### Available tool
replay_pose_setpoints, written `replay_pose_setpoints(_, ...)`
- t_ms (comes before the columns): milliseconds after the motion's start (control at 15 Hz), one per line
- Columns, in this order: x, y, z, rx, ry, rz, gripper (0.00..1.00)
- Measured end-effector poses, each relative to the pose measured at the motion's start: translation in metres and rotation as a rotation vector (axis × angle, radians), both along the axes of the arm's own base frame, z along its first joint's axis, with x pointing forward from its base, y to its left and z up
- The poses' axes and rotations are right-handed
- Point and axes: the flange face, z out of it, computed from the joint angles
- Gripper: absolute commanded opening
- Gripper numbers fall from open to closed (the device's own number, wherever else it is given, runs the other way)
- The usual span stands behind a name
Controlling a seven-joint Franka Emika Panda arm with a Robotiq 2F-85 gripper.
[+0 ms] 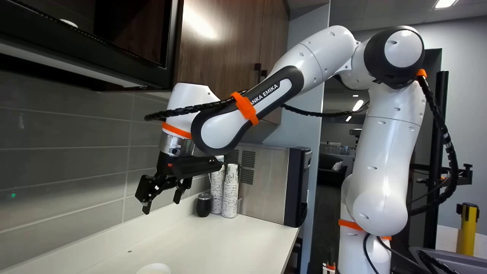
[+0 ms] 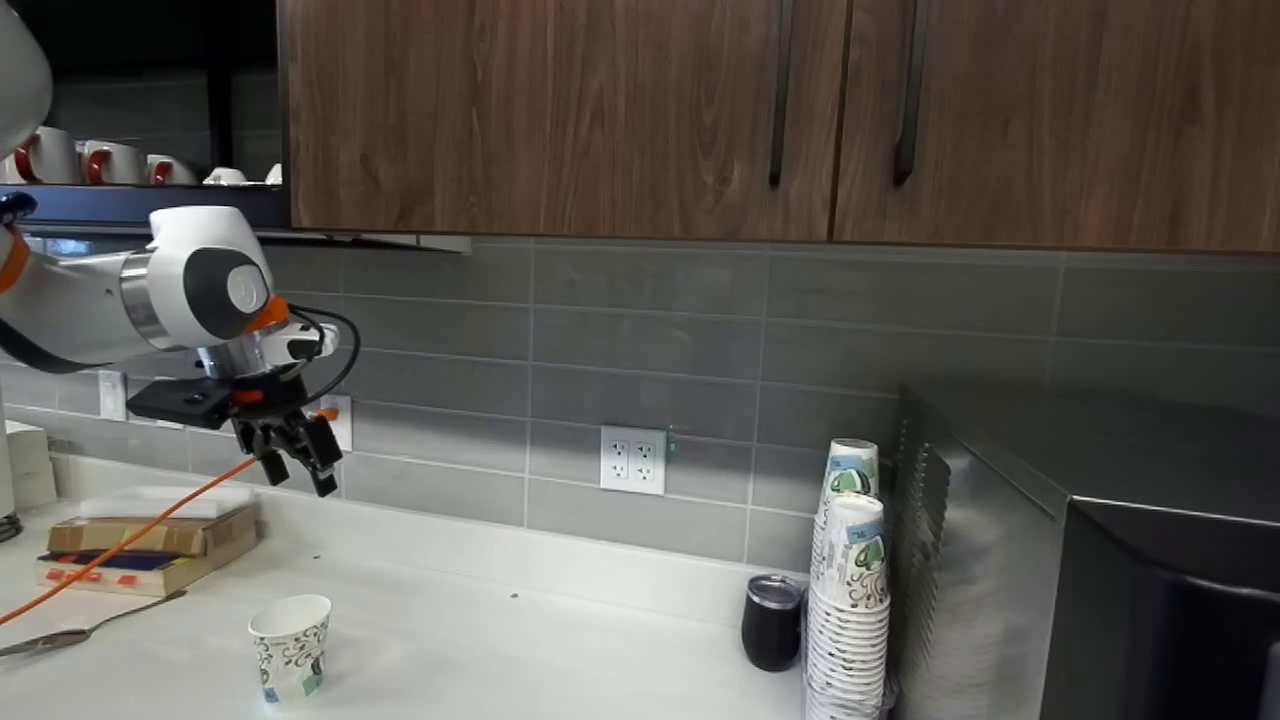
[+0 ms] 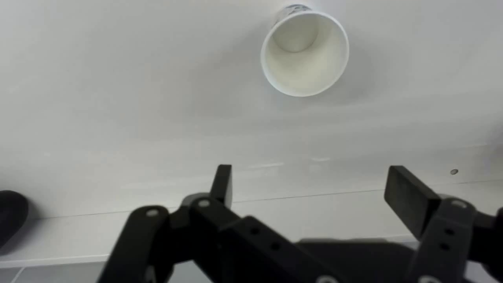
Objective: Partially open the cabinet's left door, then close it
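Pincer (image 3: 310, 179) spread wide, nothing held, in contact with nothing. Below it, upright and well apart: a paper cup (image 2: 290, 655) on the table (image 2: 560, 650), no part of this task. Farther off, above the pincer and to its side, toward the stacked cups (image 2: 848, 620): the cabinet (image 2: 815, 150), its left door (image 2: 560, 110) shut. In both exterior views the door's front lies flush with the right door (image 2: 1060, 125), no gap or inner face showing. The left door's handle (image 2: 782, 90) sits higher than the pincer, well apart from it. Progress, as judged: the closed condition is met, but a shut door fits both start and finish, and these pictures cannot separate the two. If unstarted, everything remains: rise to the handle, catch it, draw the door partway out, push it back. If finished, only backing away is left. The empty pincer, low and well away from that handle, suits either reading; no firm call entered.
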Motion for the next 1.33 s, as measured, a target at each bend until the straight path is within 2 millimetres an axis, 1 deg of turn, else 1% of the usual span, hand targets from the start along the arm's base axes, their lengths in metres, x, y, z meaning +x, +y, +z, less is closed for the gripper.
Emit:
replay_pose_setpoints(200,-0.007,-0.026,-0.001,-0.020,-0.015,-0.041,1.00)
replay_pose_setpoints(467,-0.036,-0.068,-0.001,-0.031,-0.029,-0.114,1.00)
replay_pose_setpoints(600,-0.053,-0.096,0.009,-0.036,-0.060,-0.170,1.00)
replay_pose_setpoints(667,-0.061,-0.111,0.018,-0.040,-0.087,-0.201,1.00)
replay_pose_setpoints(800,-0.075,-0.143,0.045,-0.055,-0.162,-0.268,1.00)
replay_pose_setpoints(1000,-0.099,-0.183,0.100,-0.097,-0.303,-0.361,1.00)
replay_pose_setpoints(1133,-0.115,-0.200,0.137,-0.145,-0.396,-0.396,1.00)
replay_pose_setpoints(1333,-0.140,-0.213,0.194,-0.241,-0.521,-0.405,1.00)
